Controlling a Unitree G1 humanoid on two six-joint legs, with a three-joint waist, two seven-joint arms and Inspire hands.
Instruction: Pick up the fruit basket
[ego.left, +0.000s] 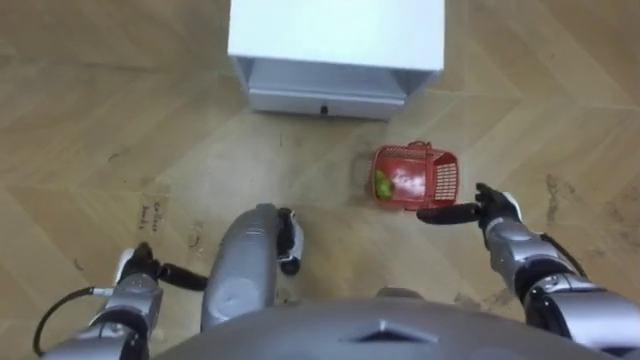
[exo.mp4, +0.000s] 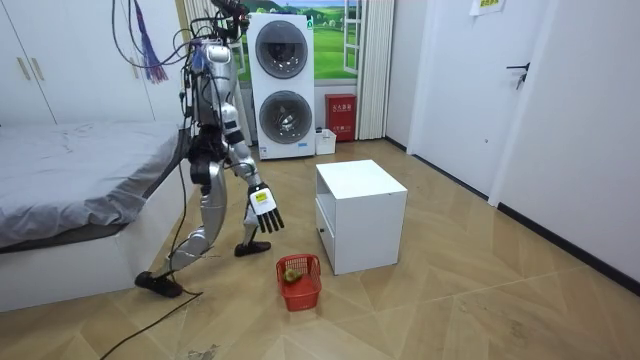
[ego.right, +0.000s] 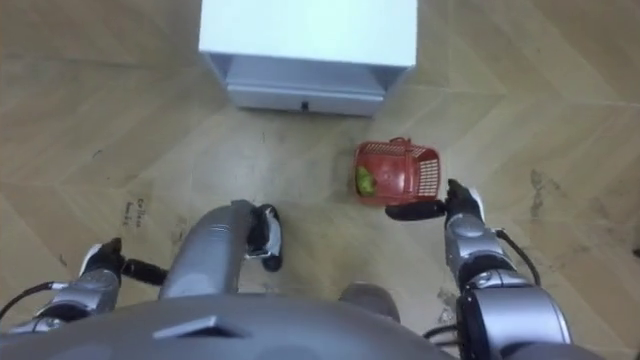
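Observation:
A red plastic fruit basket (ego.left: 418, 178) stands on the wooden floor, with a green fruit (ego.left: 381, 185) inside and its handle up. In the room view the basket (exo.mp4: 298, 281) sits just in front of the white cabinet's corner. My right hand (ego.left: 488, 212) hangs open just to the right of the basket and slightly nearer to me, its thumb pointing at the basket's near side without touching it. The room view shows this right hand (exo.mp4: 265, 211) above the floor with straight fingers. My left hand (ego.left: 138, 268) hangs low at my left side, relaxed and holding nothing.
A white cabinet (ego.left: 335, 40) with a bottom drawer stands just beyond the basket. In the room view a bed (exo.mp4: 70, 180) lies behind me, and stacked washing machines (exo.mp4: 281, 85) stand at the back wall. Bare floor lies to the basket's right.

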